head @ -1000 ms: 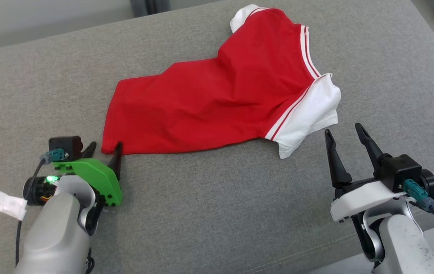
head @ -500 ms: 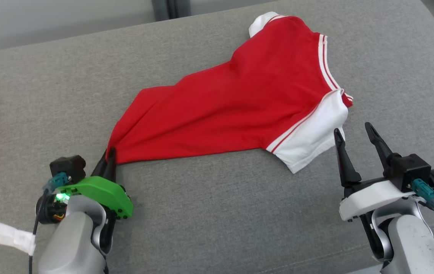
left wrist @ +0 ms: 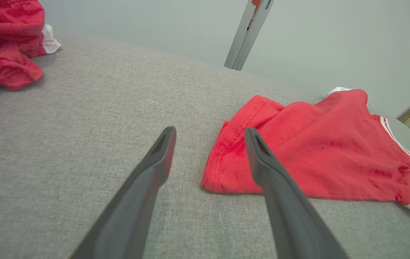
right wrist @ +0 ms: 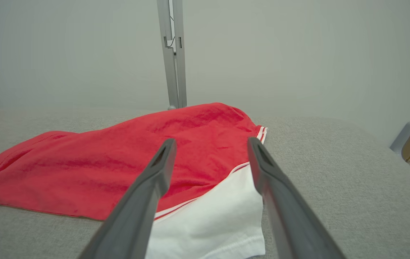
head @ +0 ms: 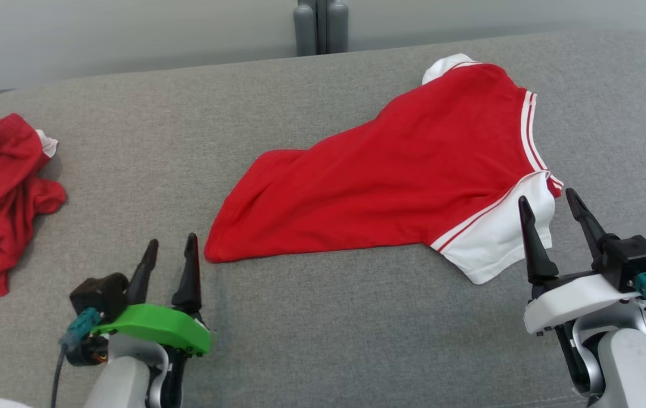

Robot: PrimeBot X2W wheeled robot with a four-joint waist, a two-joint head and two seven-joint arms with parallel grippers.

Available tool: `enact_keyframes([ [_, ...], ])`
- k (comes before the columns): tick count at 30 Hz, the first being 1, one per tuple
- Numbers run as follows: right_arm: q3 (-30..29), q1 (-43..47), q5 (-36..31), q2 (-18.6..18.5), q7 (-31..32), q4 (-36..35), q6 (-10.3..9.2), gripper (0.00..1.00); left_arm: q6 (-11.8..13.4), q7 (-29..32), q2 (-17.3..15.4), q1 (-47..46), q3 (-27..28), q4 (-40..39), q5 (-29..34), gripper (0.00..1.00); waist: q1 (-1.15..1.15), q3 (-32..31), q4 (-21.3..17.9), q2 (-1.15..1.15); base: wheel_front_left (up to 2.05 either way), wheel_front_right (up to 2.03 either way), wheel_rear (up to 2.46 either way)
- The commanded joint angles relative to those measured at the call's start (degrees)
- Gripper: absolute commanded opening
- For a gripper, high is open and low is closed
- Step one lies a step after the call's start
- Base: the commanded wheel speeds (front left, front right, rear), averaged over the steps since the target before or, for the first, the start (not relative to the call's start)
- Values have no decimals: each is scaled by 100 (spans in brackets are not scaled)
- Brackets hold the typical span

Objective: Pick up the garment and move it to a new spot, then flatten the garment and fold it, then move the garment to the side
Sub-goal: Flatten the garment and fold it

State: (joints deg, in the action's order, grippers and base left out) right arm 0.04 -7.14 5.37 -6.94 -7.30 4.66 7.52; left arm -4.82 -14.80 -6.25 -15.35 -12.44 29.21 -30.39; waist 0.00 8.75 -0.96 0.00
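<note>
The garment (head: 402, 187), a red shirt with white sleeves, is seen lying on the grey cushion (head: 323, 328), towards the robot's right of the middle. It is spread but not flat: the body is skewed, long creases run across it, and the near hem is drawn in to a narrow corner (head: 212, 255). A second red heap (head: 0, 192) is seen well apart at the far left edge. The left gripper (head: 172, 240) is held wide open with nothing between its fingers, its tips just beside the hem corner; in the left wrist view that corner lies mostly outside the gap, partly behind one finger. The right gripper (head: 547, 196) is likewise spread wide and empty, poised over the near white sleeve (head: 493, 255), which is framed between its fingers in the right wrist view; whether cloth is touched there cannot be told. The flattening step is judged to be in hand, with folding not yet begun. For the next move, the left gripper would need to be shifted towards the garment so that the hem corner is taken between the fingers, and the sleeve edge pinched by the right. The cloth could then be drawn taut between the two and laid out smooth.
</note>
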Motion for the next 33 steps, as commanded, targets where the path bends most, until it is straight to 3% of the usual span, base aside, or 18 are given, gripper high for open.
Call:
enact_keyframes([
  [1, -60, 81, -2, -16, 15, -58, -6, 100, 33, -45, -37, 175, 186, -360, 167, 100, 0, -125, 134, 0, 0, 0, 0],
  [7, -254, 249, -48, 48, 50, -158, -6, 100, -54, -39, 52, 913, 841, -1679, 712, 100, 0, -305, 224, 0, 0, 0, 0],
  [11, -368, 370, -32, 76, 83, -154, -6, 100, -114, -38, 92, 1304, 1099, -2045, 968, 100, 0, -484, 259, 0, 0, 0, 0],
  [33, -418, 747, 25, 292, 127, -28, -6, 100, -230, -34, 203, 1753, 1276, -2003, 1377, 100, 0, -685, 258, 0, 0, 0, 0],
])
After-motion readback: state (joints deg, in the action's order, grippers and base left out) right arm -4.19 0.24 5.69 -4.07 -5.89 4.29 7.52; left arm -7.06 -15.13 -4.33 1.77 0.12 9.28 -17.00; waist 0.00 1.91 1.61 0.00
